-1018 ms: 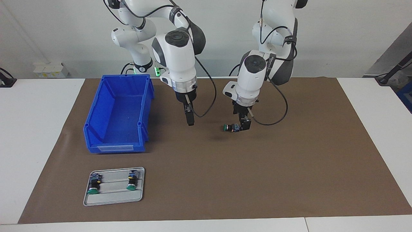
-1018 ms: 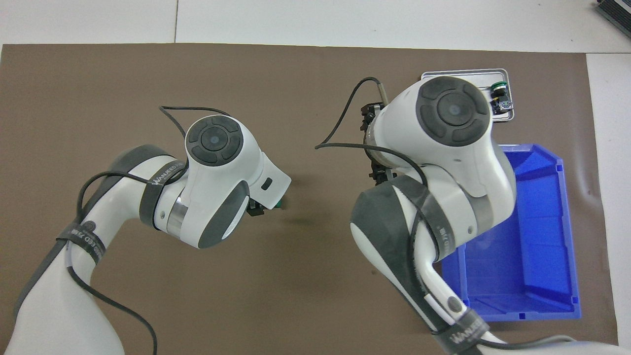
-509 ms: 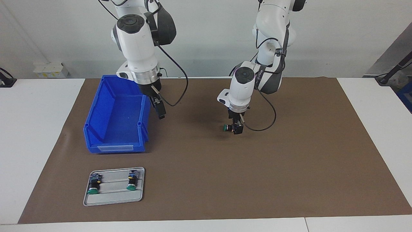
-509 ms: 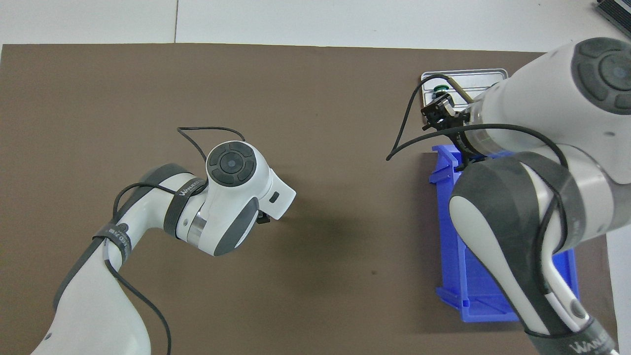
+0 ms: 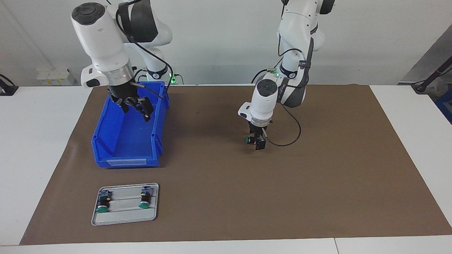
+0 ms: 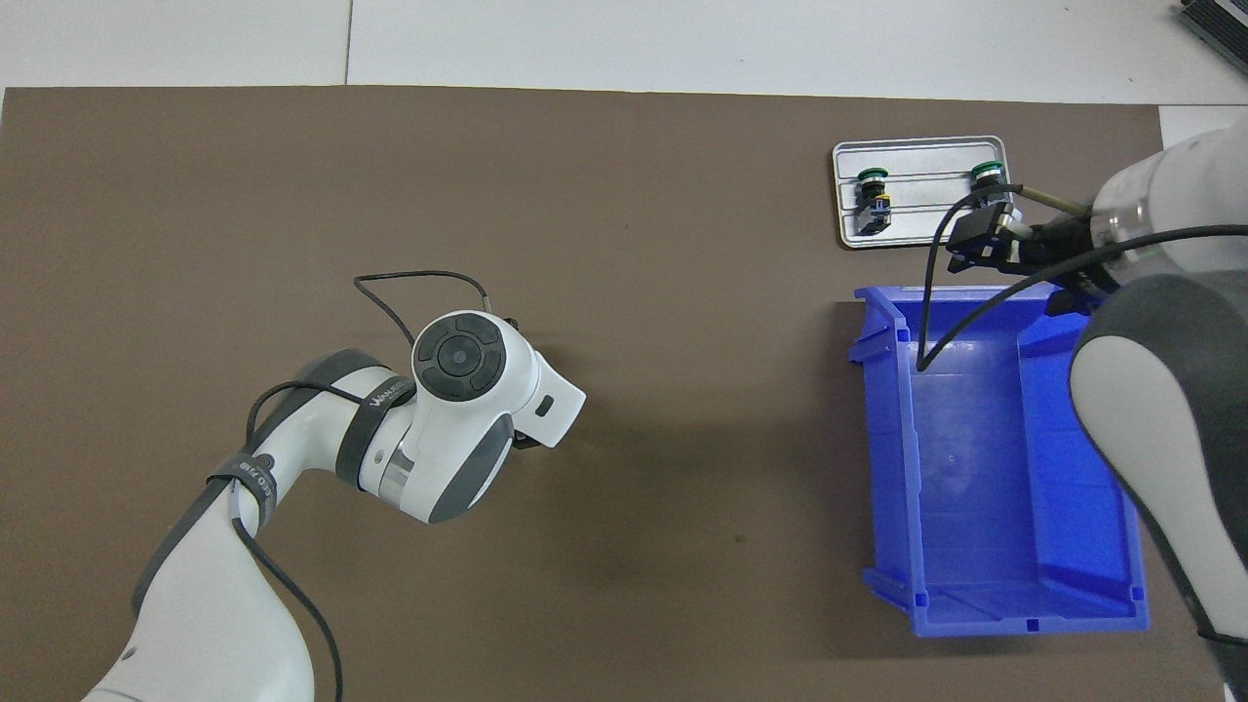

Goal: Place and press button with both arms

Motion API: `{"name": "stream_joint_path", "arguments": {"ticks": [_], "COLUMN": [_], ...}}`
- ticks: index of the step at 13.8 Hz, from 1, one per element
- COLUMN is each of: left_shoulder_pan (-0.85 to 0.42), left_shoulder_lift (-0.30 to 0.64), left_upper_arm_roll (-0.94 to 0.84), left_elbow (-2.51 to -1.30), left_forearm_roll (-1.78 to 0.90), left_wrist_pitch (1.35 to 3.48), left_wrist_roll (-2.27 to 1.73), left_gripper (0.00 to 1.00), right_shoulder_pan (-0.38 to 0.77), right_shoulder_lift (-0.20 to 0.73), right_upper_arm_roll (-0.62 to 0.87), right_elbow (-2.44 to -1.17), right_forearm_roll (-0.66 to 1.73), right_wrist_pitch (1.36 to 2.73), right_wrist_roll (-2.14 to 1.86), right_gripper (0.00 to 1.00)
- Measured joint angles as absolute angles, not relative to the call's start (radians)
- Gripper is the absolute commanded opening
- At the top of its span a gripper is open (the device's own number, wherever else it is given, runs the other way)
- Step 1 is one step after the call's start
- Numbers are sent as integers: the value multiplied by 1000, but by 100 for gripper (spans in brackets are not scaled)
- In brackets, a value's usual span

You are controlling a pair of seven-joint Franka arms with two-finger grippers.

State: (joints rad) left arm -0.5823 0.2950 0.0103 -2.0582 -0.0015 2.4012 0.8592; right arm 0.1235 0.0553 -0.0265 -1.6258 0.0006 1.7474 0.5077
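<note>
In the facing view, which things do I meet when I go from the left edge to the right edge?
Blue bin with the right tool over it, and the tray holding two buttons → the left tool open around the button on the table.

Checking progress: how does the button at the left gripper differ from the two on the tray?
The button at the left gripper is on the table between the open fingers, not yet held, cap sideways toward the right arm's end; the tray buttons lie in the grey tray, caps pointing away from the robots. All have green caps.
</note>
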Motion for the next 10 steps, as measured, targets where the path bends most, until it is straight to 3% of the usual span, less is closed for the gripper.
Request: {"name": "stream_joint_path", "arguments": {"ticks": [10], "left_shoulder_pan": [-606], "left_shoulder_lift": [302], "left_upper_arm_roll": [10], "left_elbow": [-2078], "left_forearm_roll": [-1], "left_wrist_pitch": [2455], "left_wrist_roll": [825], "left_gripper": [87], "right_shoulder_pan": [64], "right_shoulder_lift": [11], "right_upper_arm_roll": [-27], "right_elbow": [-1570], "right_forearm_roll": [-50], "right_wrist_pitch": [1644], "right_wrist_roll": [61], "right_gripper": [98]}}
